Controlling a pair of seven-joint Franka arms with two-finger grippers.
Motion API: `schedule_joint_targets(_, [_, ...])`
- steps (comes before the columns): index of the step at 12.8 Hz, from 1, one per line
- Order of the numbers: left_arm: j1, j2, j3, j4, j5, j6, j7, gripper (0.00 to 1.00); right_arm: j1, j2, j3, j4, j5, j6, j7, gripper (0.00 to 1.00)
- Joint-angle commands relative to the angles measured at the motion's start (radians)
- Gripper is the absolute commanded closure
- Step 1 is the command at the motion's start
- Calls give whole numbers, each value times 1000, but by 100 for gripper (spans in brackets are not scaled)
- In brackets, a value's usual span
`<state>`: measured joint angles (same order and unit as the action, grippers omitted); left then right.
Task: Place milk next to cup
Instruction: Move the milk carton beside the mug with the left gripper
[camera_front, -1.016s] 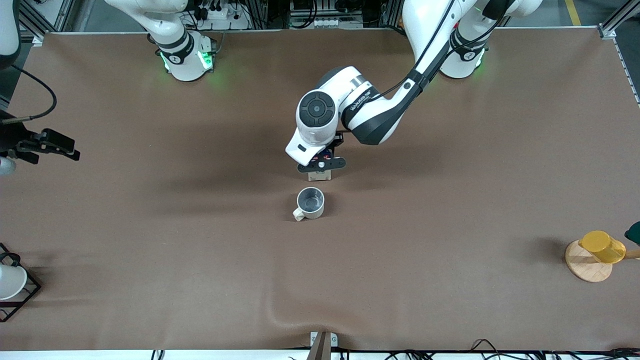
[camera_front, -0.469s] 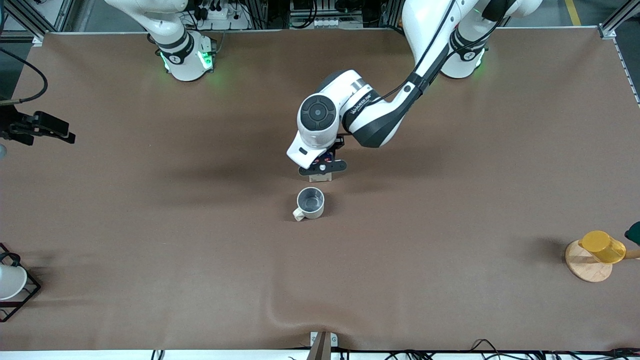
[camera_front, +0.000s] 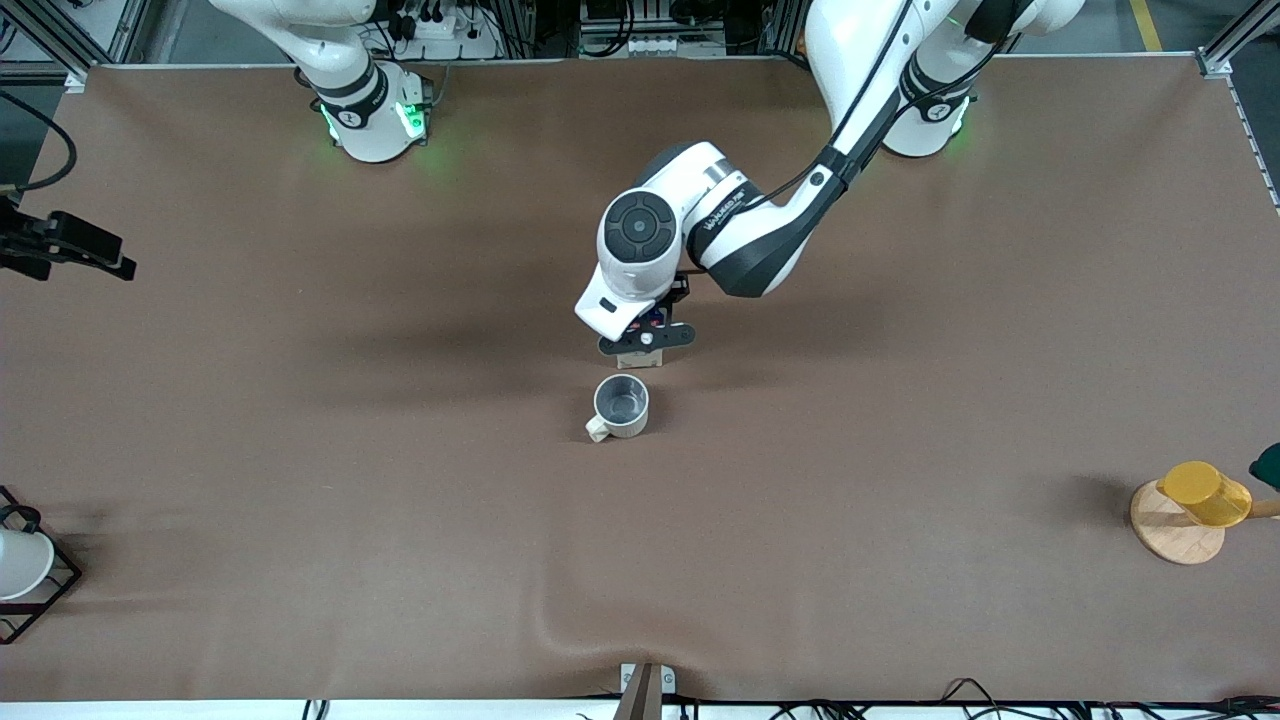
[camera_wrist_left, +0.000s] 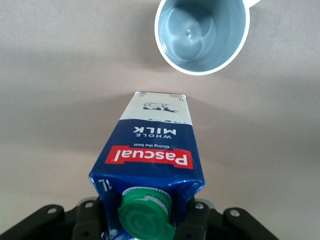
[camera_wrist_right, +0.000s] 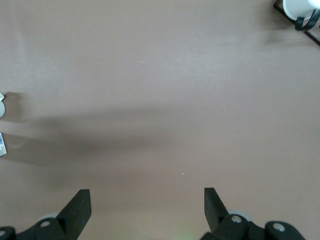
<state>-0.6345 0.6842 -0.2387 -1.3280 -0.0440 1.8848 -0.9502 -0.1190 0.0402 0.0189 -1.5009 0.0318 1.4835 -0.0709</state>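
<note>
The milk (camera_wrist_left: 155, 150), a dark-blue carton with a green cap and red label, stands upright on the brown table. Only its base shows in the front view (camera_front: 638, 358), under my left gripper (camera_front: 645, 340). That gripper is shut on the carton's top, one finger on each side, as the left wrist view shows (camera_wrist_left: 147, 215). The cup (camera_front: 621, 405), a beige mug with a grey inside, stands just nearer the front camera than the milk, with a small gap between them (camera_wrist_left: 202, 35). My right gripper (camera_front: 65, 245) is open and empty over the table's edge at the right arm's end (camera_wrist_right: 147, 210).
A yellow cup (camera_front: 1205, 493) lies on a round wooden stand (camera_front: 1170, 540) at the left arm's end. A white cup (camera_front: 20, 565) sits in a black wire rack (camera_front: 55, 590) at the right arm's end, near the front edge.
My left gripper and the milk have shifted slightly toward the cup. My right gripper has moved away from the front camera, along the table's edge.
</note>
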Motion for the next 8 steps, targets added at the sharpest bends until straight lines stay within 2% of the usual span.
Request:
schedule_joint_targets(1, [-5, 11, 9, 29, 19, 0, 21, 46, -7, 0, 7, 31, -15, -14, 6, 0])
schedule_joint_targets(8, [-8, 12, 7, 39, 18, 7, 22, 46, -14, 10, 7, 39, -6, -9, 14, 0])
